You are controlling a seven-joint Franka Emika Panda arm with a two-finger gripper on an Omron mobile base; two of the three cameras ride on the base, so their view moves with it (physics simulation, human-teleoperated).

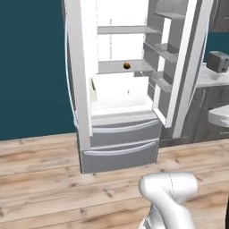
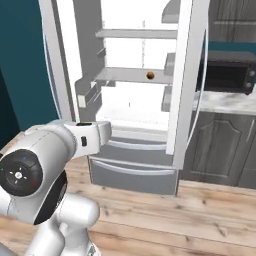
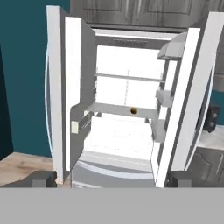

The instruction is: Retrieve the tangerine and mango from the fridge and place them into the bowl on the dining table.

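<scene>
Fridge [image 3: 127,109]: tall, silver-grey, both upper doors swung wide, white shelved interior exposed; two bottom drawers shut. Stands on a pale wood floor [image 1: 44,179] against a teal wall [image 1: 31,67].

Tangerine [image 3: 134,111]: small dark-orange ball on the middle shelf [image 3: 118,109], towards the right-hand end, near the front edge. Seen also in the left base view [image 1: 127,65] and the right base view [image 2: 150,75]. Sits alone, touching nothing but the shelf.

Mango: not made out on any shelf visible; lower compartment too bright to read.

Hand [image 3: 109,179]: fingers spread wide, nothing between them; the two dark tips stand at the bottom corners of the hand view, well apart from the fridge and aimed squarely into its opening.

Worktop [image 2: 225,102]: pale marble over dark grey cabinets to the right of the fridge, carrying a black oven-like appliance [image 2: 227,72].

Step in hand, as judged: approach to the first fruit, doors already open, nothing yet picked.

Next move, as judged: bring the hand forward and down to shelf height, pass between the open doors clear of the right door's bins [image 3: 165,98], and centre the spread fingers on either side of the tangerine before pressing them together. A round fruit near the shelf edge could roll if nudged.
</scene>
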